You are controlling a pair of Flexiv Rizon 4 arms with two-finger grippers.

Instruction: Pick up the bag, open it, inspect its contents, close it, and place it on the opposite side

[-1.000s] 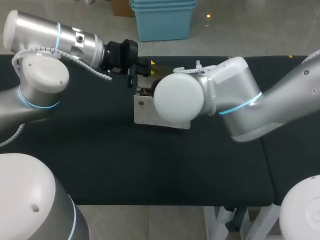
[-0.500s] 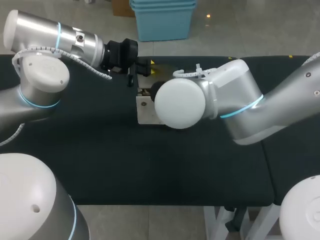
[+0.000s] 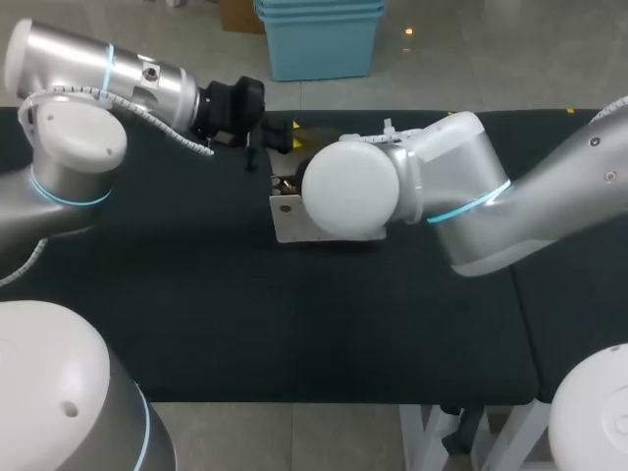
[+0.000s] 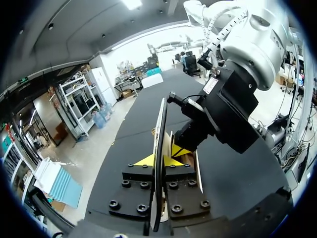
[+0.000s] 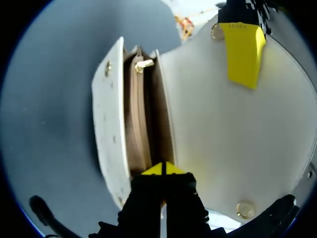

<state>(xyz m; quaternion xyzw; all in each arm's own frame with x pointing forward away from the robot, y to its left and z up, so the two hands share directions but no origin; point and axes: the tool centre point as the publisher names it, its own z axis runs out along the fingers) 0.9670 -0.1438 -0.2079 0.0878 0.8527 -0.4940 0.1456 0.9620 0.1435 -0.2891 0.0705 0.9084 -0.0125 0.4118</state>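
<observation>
Black table (image 3: 196, 324) | bag (image 3: 289, 221) mostly hidden behind right arm (image 3: 471, 206) | left claw (image 4: 158, 159) clamped on bag | right claw (image 5: 162, 169) apparently likewise

Bag (image 3: 289, 218): smooth off-white shell, leather-like, slight sheen. Lining (image 5: 138, 129) is tan, matt, suede-ish. Clasp (image 5: 144, 63) and stud (image 5: 243, 208) are gold-tone metal, shiny.

Surface (image 3: 196, 294): matt black, cloth-like, no glare.

The 2 arms, left arm (image 3: 88, 59) at upper left of frame and right arm (image 3: 471, 196) at right: satin silver metal w/ glossy white plastic caps (image 3: 350, 188).

Left pincer (image 4: 159, 160): matt black metal blocks, dark screw heads, yellow tips matt, plastic or rubber.

Right pincer (image 5: 161, 169): same matt black body, yellow tip.
</observation>
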